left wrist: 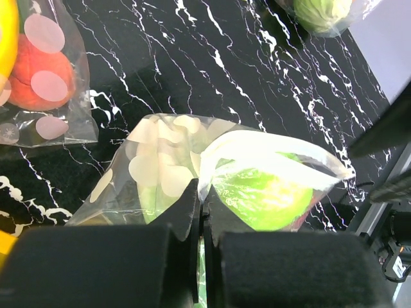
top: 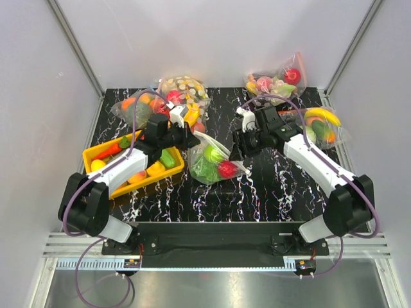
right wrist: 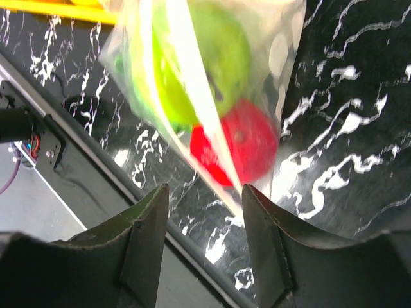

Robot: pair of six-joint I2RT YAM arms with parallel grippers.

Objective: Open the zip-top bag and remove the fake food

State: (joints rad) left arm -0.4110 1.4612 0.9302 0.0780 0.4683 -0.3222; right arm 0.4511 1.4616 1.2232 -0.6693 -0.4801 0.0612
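At the left of the black marbled desk, a yellow tray of plastic produce was seen. Just right of it, the left claw was shut on the zip-top bag, the dotted film being pinched at the bag's left edge between fingers pressed together. The bag was laid at the middle of the desk, between the two claws. A leafy lettuce, a green apple and a red round fruit were seen inside it. At the bag's right side, the right claw was held with its fingers moderately apart, nothing being gripped and the bag just in front of them.
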